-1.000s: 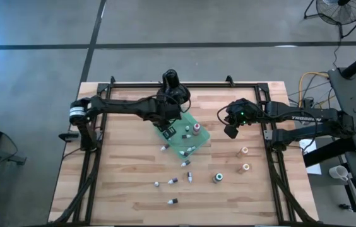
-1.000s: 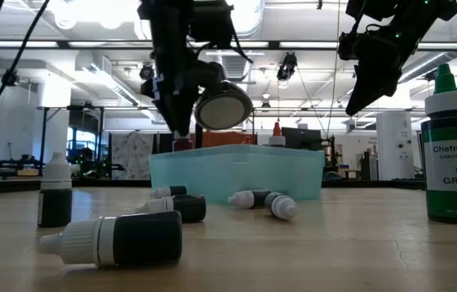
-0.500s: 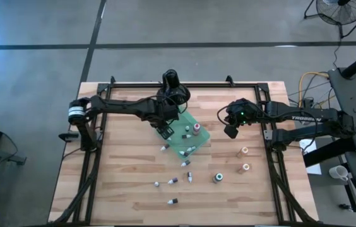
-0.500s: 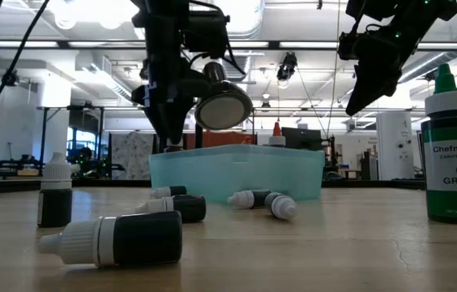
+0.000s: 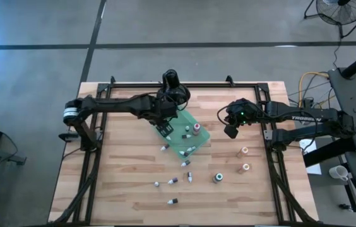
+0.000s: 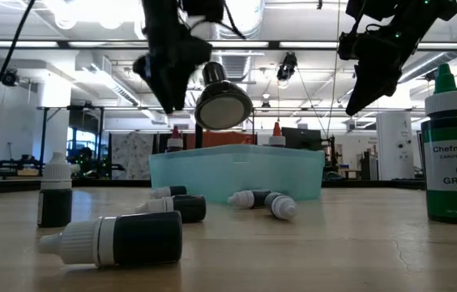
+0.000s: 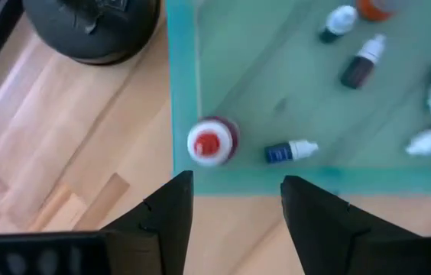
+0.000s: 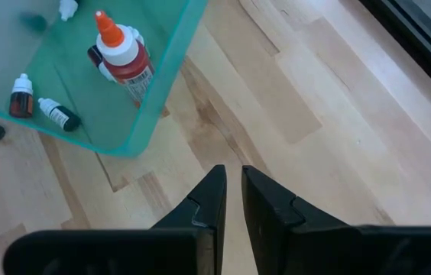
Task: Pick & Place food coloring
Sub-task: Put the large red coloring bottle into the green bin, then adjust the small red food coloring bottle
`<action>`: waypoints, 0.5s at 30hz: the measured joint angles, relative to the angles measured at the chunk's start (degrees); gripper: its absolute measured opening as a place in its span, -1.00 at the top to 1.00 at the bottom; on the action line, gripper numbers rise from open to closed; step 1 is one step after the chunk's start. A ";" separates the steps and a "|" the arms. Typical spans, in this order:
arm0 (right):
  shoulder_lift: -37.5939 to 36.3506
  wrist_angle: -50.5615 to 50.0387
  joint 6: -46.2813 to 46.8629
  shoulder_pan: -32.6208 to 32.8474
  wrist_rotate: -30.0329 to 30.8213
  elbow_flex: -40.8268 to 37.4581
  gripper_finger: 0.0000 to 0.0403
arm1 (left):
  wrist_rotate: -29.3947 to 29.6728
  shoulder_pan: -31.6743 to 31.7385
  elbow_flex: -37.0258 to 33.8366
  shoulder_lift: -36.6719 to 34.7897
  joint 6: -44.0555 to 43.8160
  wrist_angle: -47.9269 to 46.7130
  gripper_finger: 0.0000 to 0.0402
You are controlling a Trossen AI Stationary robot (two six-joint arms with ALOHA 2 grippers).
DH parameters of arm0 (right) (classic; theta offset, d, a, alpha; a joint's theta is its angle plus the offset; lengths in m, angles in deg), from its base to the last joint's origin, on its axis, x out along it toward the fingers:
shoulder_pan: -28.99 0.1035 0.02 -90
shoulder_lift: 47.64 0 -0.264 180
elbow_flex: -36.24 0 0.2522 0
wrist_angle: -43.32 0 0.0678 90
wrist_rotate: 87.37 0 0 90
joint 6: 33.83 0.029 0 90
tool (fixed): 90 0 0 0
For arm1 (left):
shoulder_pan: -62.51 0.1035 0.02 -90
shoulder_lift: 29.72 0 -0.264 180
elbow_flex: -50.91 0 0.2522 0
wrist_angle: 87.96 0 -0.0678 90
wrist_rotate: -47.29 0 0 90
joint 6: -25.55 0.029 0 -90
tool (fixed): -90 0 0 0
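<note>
From above, you see the left gripper [image 5: 163, 128] hanging over the near-left corner of the teal tray [image 5: 198, 142], placed there, I judge, because that corner is where bottles are being delivered. Several food coloring bottles [image 5: 185, 131] already sit in the tray, while others [image 5: 172, 181] lie scattered on the wooden table [image 5: 121, 176] nearer the front edge, still to be collected. The right gripper [image 5: 231, 130] waits just right of the tray, out of the working arm's way.

At table height, you find the left arm lifted clear above the tray wall [image 6: 237, 172], high enough to pass over the rim. Fallen bottles [image 6: 119, 238] lie in the foreground, and a large green bottle [image 6: 452, 154] stands upright at the right.

Through the left wrist camera, your fingers [image 7: 166, 218] are partly open with nothing between them. Directly past them a red-capped bottle [image 7: 211, 142] stands upright just inside the tray's corner, beside a small blue one [image 7: 290, 151] lying flat. The black stand [image 7: 93, 27] sits on the table just outside the tray.

Through the right wrist camera, the fingers [image 8: 208, 202] are nearly pressed together and hold nothing, pointing at bare table beside the tray, where an orange-tipped red bottle [image 8: 122, 59] stands.
</note>
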 joint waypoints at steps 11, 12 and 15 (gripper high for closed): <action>0.00 0.01 -0.68 0.01 0.00 0.00 0.81 | -5.66 -14.79 -12.25 -9.38 -5.32 11.35 0.14; 0.00 0.03 -0.68 0.00 0.01 0.00 0.81 | -5.61 -16.27 -14.51 -9.45 -6.78 15.31 0.14; 0.00 0.04 -0.68 -0.01 0.00 0.00 0.81 | -3.92 -19.94 -21.44 -8.53 -9.42 30.02 0.14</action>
